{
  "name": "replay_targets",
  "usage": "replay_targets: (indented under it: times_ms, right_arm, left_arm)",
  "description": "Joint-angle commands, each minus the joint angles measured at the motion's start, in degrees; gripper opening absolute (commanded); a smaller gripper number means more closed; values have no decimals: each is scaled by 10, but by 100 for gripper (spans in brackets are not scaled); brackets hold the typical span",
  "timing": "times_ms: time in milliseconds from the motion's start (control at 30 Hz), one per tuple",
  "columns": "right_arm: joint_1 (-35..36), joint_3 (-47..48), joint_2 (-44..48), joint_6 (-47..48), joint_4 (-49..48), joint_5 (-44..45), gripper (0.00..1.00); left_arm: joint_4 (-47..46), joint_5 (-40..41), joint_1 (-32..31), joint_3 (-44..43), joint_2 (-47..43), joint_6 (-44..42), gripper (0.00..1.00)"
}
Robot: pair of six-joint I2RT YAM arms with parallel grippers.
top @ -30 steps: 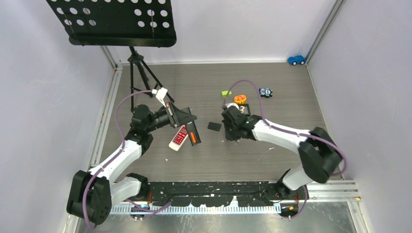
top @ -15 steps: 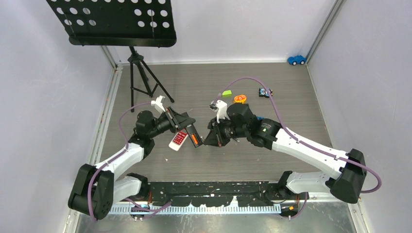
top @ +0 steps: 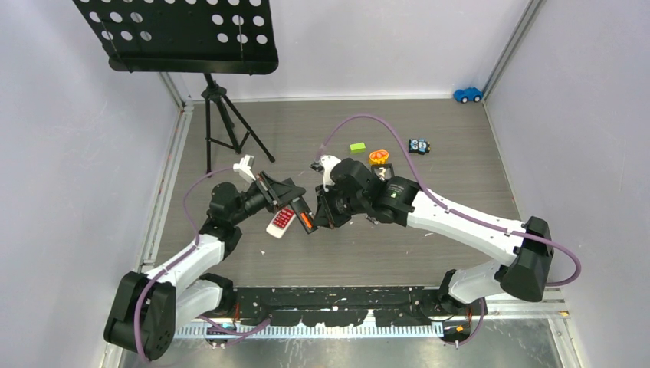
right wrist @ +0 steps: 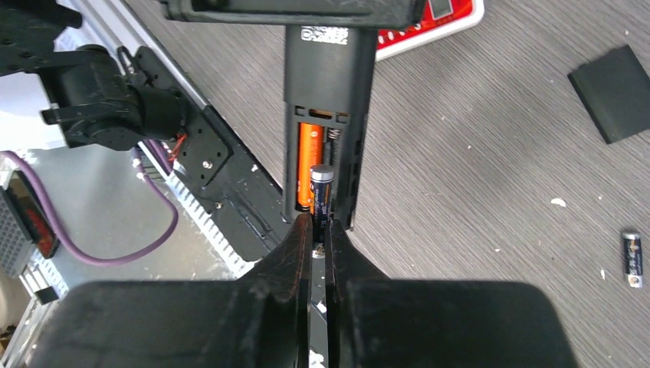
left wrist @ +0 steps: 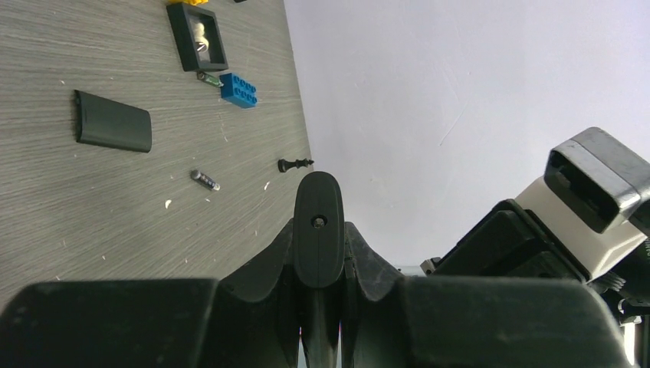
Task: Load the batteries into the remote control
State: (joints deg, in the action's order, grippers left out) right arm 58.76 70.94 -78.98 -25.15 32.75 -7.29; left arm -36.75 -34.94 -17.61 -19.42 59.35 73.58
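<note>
The left gripper (left wrist: pixel 319 234) is clamped on the black remote (right wrist: pixel 329 84), its two fingers pressed against the remote's front and back faces, and holds it up off the table (top: pixel 429 253) with the open battery bay turned toward the right arm. Against the open end of that remote the right gripper (right wrist: pixel 314 226) is pinched shut on the dark battery (right wrist: pixel 321 192). The battery's lower end sits between the fingertips, and its upper end reaches into the empty slot of the black remote, below the spring. From the wrist view it is hard to say whether it is already seated or only resting on the slot's edge. The orange battery (right wrist: pixel 309 161) lies in the neighbouring slot, touching the dark one's side. Just left of the black remote, on the table, lies a white and red remote (top: pixel 281 220). The battery cover (right wrist: pixel 613 92) lies flat on the table, apart from the black remote, and a loose battery (right wrist: pixel 631 259) lies well apart from it on the same side. Farther off, beyond the black remote, stand a green block (top: pixel 357 146), an orange toy (top: pixel 379 156) and a small toy car (top: pixel 418 145). Farthest from it are a blue toy car (top: pixel 467 94) by the back wall and a music stand (top: pixel 222 115) at the far left.
</note>
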Motion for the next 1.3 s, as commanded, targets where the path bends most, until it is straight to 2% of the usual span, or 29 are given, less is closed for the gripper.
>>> replay_targets:
  times_ms: [0, 633, 1133, 1267]
  right_arm:
    - [8, 19, -5, -2, 3, 25, 9]
    - [12, 15, -24, 7, -12, 21, 20]
    - [13, 28, -39, 7, -11, 19, 20]
    - [13, 29, -45, 4, -9, 23, 27]
  left_arm:
    - [-40, 4, 1, 6, -15, 13, 0]
    - [-50, 6, 1, 11, -14, 25, 0]
    - [-53, 5, 1, 11, 4, 27, 0]
    - [-55, 5, 1, 12, 4, 31, 0]
